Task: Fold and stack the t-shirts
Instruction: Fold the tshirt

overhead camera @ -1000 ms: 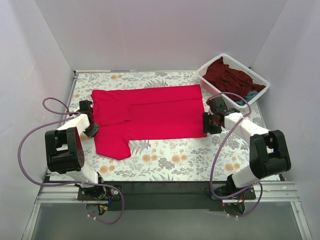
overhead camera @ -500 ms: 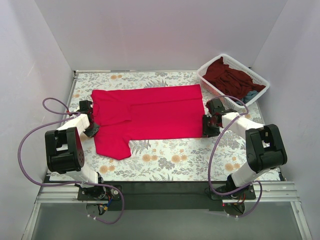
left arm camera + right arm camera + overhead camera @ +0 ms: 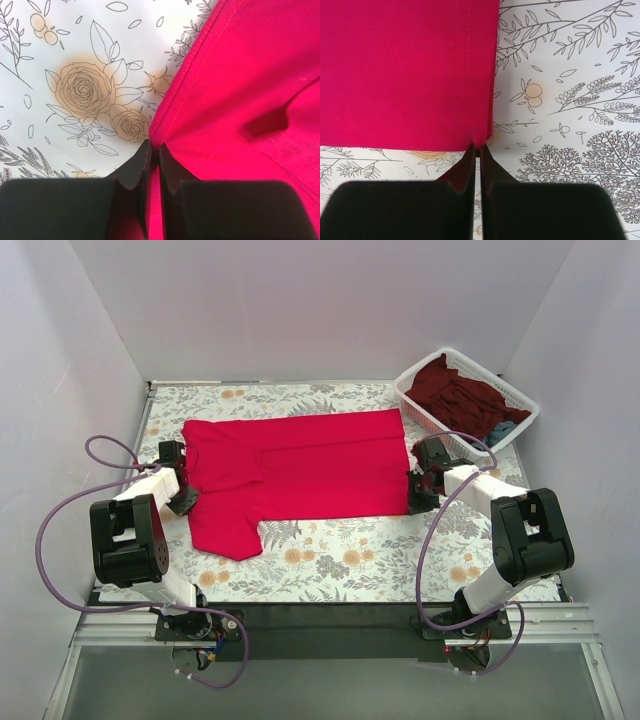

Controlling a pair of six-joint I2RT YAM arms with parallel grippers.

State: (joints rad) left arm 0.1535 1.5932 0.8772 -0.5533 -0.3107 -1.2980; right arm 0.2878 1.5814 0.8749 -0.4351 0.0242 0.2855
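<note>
One bright red cloth t-shirt (image 3: pixel 300 465) lies flat on the flowery bench (image 3: pixel 340 560). The left pincer (image 3: pixel 154 150) is squeezed tight on its left edge, the right pincer (image 3: pixel 478 150) on its right corner. One white plastic mesh basket (image 3: pixel 415 405) holds one dark maroon t-shirt (image 3: pixel 455 395) and one teal-blue t-shirt (image 3: pixel 503 430).

Robot lab test cell, plain white walls (image 3: pixel 320 310) around a floral-covered table (image 3: pixel 350 555), metal mounting rail (image 3: pixel 110 633) in front
</note>
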